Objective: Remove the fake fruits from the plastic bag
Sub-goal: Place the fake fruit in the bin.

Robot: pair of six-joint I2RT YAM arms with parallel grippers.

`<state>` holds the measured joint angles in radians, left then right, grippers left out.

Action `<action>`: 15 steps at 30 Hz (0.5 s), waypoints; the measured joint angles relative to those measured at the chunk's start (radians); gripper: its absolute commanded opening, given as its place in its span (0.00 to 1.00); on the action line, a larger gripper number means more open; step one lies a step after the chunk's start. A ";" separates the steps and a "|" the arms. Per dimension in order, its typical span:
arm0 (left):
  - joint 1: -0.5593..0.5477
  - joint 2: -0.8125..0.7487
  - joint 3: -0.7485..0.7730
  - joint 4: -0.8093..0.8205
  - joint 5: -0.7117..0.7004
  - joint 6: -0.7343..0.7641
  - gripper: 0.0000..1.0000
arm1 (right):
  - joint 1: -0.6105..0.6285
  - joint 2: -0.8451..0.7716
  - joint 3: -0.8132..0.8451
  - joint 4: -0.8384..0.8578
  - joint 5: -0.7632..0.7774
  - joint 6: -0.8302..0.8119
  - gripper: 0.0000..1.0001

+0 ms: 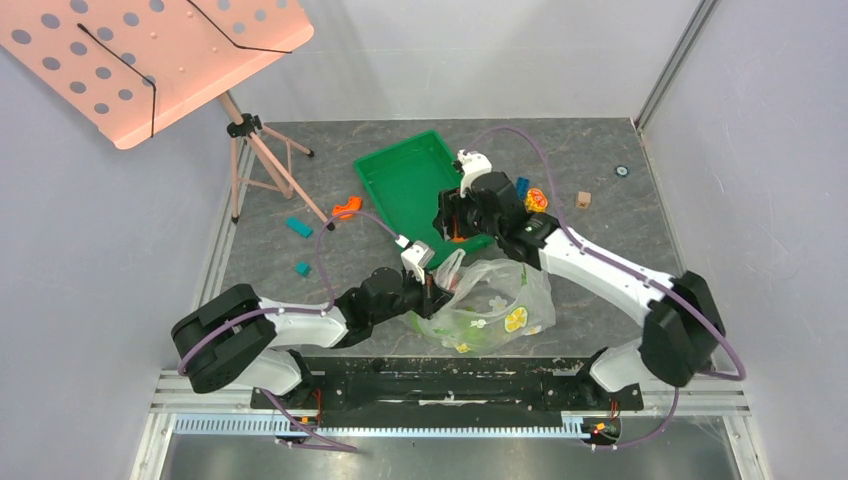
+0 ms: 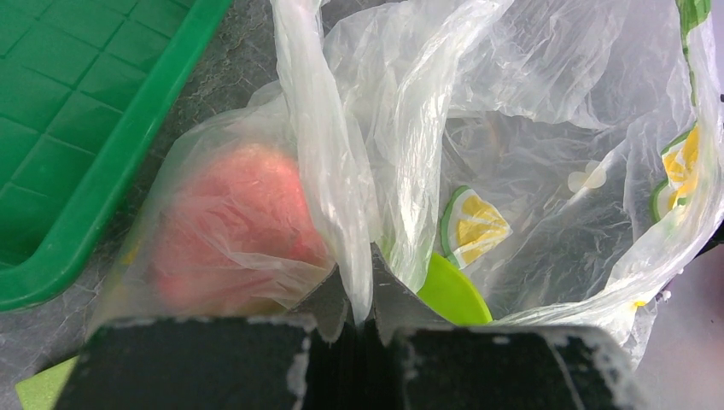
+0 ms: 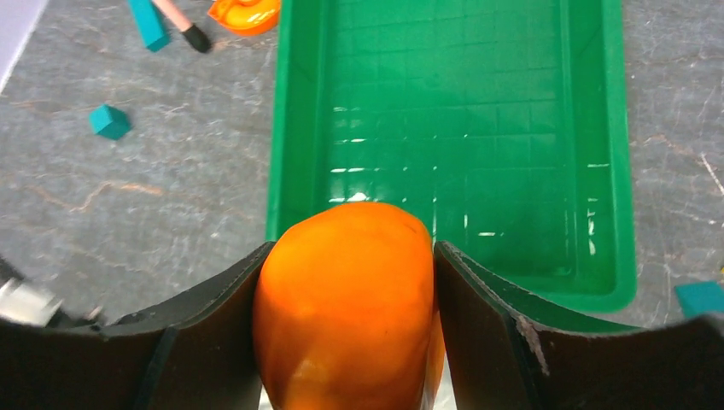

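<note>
While left fingers (image 1: 431,288) pinch plastic bag (image 1: 497,300), right fingers (image 1: 452,226) clasp orange (image 3: 346,307)

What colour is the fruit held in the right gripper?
The fruit is orange; right wrist view.

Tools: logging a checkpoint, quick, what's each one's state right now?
Left tool: closed on a fold of the plastic bag.
Right tool: closed, holding the orange.

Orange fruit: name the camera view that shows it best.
Right wrist view. The orange fills the foreground, clamped in the right end effector, with the green tray beyond. Top external shows only an orange sliver under that end effector. Left wrist shows none of it, just the plastic bag and the pink peach inside.
</note>
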<state>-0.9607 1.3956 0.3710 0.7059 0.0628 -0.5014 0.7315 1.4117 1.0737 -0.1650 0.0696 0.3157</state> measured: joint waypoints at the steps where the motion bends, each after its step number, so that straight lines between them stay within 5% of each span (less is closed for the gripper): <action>1: 0.000 -0.001 0.000 0.000 0.000 0.000 0.02 | -0.011 0.029 0.014 0.003 -0.003 -0.013 0.56; 15: -0.001 -0.042 -0.024 -0.023 0.001 0.000 0.02 | -0.061 0.435 0.166 0.063 0.016 -0.164 0.57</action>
<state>-0.9619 1.3533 0.3466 0.6827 0.0635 -0.5014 0.6701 1.8465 1.2400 -0.1024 0.0853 0.1513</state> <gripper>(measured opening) 0.044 0.657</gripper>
